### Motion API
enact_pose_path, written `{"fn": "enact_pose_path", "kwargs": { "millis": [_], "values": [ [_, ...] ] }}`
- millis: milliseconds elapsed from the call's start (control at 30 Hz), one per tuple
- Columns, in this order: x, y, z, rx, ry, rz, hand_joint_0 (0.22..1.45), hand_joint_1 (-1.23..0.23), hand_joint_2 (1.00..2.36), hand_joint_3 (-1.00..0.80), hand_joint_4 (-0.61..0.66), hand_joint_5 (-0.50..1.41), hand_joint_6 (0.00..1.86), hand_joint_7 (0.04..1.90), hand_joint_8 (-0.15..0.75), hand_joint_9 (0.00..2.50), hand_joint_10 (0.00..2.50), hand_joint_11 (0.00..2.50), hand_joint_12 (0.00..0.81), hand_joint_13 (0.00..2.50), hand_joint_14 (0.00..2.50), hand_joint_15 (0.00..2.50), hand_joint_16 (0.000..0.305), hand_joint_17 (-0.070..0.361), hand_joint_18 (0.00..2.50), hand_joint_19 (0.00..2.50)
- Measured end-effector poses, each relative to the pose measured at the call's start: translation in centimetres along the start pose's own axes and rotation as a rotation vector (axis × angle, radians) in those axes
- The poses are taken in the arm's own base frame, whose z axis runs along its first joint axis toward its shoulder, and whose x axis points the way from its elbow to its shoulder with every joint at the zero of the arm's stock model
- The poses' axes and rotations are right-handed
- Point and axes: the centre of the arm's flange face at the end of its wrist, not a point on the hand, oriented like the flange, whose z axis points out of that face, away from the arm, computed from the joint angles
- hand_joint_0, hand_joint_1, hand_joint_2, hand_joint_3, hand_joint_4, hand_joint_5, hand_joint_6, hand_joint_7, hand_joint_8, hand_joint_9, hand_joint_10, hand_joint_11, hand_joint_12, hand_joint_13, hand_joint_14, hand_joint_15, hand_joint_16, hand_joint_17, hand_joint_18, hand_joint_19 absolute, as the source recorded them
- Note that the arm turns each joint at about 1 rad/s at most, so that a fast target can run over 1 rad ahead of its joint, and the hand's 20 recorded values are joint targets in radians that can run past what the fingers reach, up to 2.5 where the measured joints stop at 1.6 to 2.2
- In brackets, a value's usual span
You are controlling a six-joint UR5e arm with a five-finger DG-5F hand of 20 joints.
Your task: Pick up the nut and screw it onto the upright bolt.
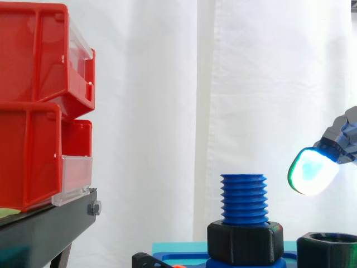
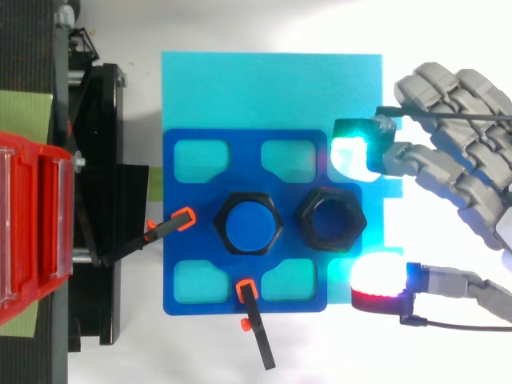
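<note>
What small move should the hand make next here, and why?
Probably lower the open hand toward the loose nut. The nut sits free on the blue plate beside the bolt, and the glowing fingertips hang above it, spread to either side, touching nothing.

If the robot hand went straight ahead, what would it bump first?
Probably the loose black nut, between its open fingers. A fingertip looks higher than it, though, so the blue bolt might come first.

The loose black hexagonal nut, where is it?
Top view: the black hexagonal nut lies on the dark blue plate, right of the blue threaded bolt, beside the open hand.
</note>
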Motion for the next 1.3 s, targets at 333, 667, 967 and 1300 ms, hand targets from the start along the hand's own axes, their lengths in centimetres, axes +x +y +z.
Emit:
{"fn": "enact_pose_path", "kwargs": {
  "millis": [333,667,967,1300],
  "values": [
    [2.7,-0.5,-0.1,0.003,0.022,0.017,0.44,-0.68,1.00,-0.50,0.23,-0.26,0.50,0.64,0.320,0.24,0.00,0.00,0.434,0.21,0.00,0.00,0.065,0.145,0.23,0.00],
    [3.0,-0.6,0.0,0.002,0.025,0.040,0.44,-0.68,1.00,-0.50,0.23,-0.26,0.50,0.64,0.319,0.24,0.00,0.00,0.434,0.22,0.00,0.00,0.064,0.145,0.24,0.01],
    [3.0,-0.8,0.1,0.000,0.027,0.038,0.45,-0.69,1.00,-0.50,0.23,-0.26,0.50,0.64,0.319,0.24,0.00,0.00,0.434,0.24,0.00,0.00,0.064,0.144,0.26,0.01],
    [3.1,-0.9,0.2,-0.002,0.028,0.036,0.45,-0.69,1.00,-0.50,0.23,-0.26,0.50,0.64,0.321,0.25,0.00,0.00,0.431,0.25,0.00,0.00,0.064,0.144,0.28,0.02]
  ]
}}
